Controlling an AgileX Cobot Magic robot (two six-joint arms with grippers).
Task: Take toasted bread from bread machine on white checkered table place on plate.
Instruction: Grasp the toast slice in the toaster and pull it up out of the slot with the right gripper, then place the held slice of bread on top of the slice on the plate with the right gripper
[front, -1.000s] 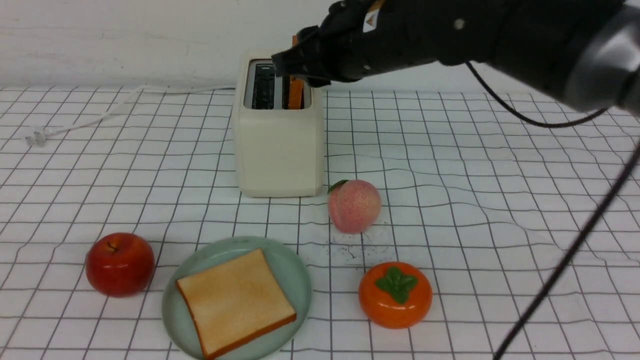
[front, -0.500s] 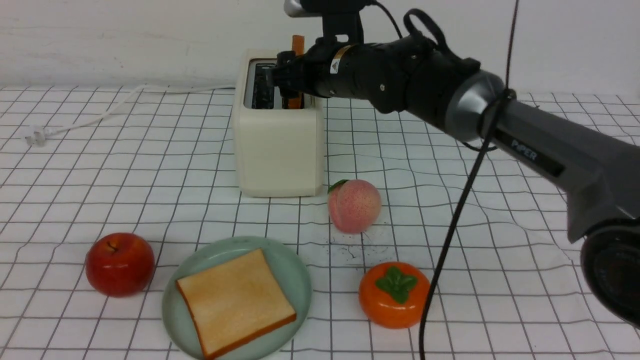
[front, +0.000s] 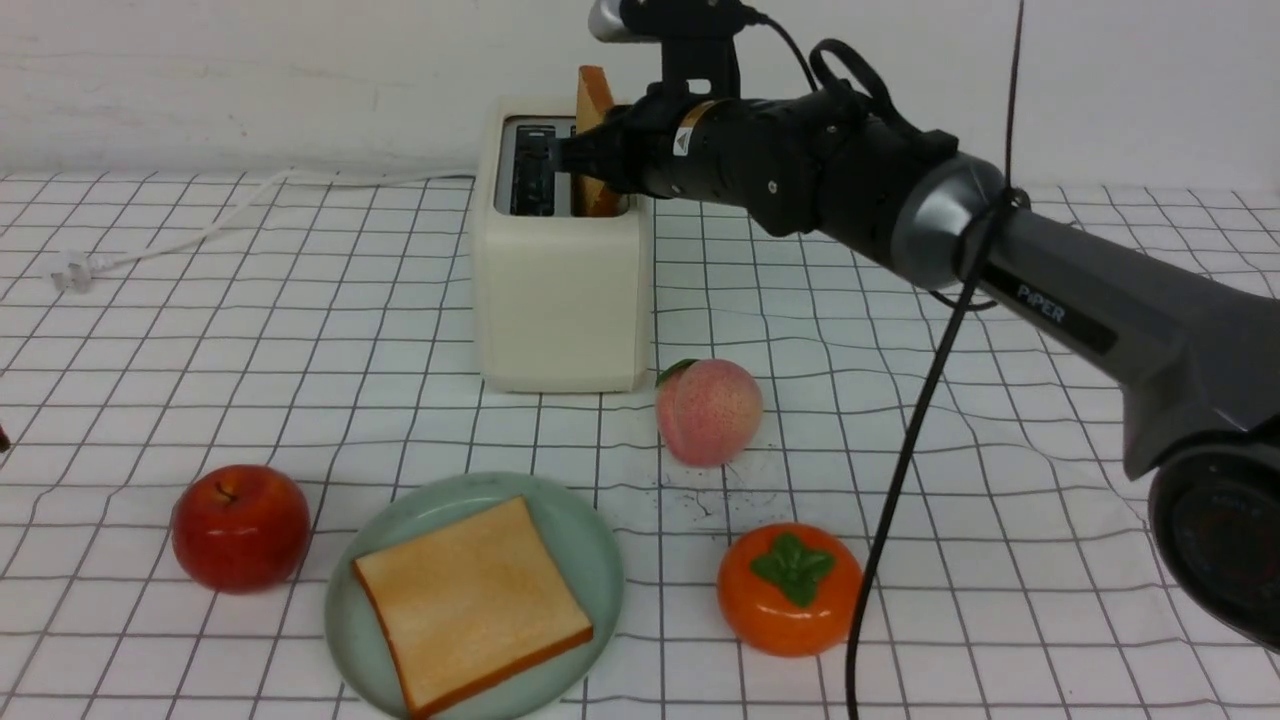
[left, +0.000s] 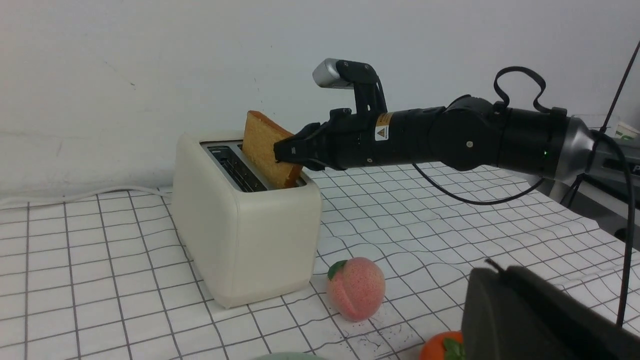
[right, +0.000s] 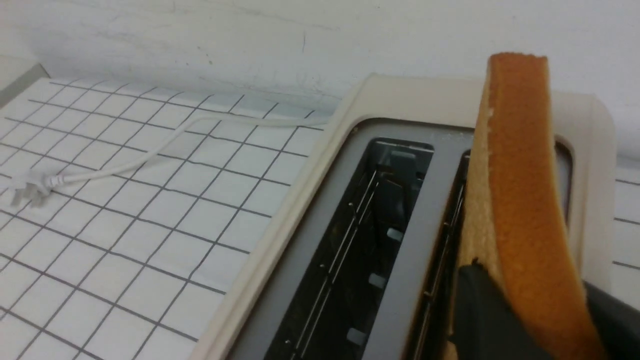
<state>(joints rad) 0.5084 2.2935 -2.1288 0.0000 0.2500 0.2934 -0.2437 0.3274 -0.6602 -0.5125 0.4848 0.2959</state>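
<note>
The cream-white bread machine (front: 560, 300) stands at the back of the white checkered table (front: 1000, 450). My right gripper (front: 585, 160) is shut on a slice of toasted bread (front: 595, 95), which tilts half out of the right slot. The left slot is empty. The grip also shows in the left wrist view (left: 280, 152) and the right wrist view (right: 535, 285), where dark fingers (right: 480, 310) clamp the orange crust (right: 520, 200). A second slice (front: 470, 600) lies flat on the mint-green plate (front: 420, 520) at the front. My left gripper (left: 492, 272) is high up, shut and empty.
A pink peach (front: 708, 412) sits just in front of the toaster's right corner. An orange persimmon (front: 790, 588) is right of the plate and a red apple (front: 240, 527) is left of it. The white cord (front: 200, 230) trails left along the back, and a wall stands behind.
The right gripper has come down and shut on the toast, and the slice now leans in the right slot. The slice on the plate has not moved.
</note>
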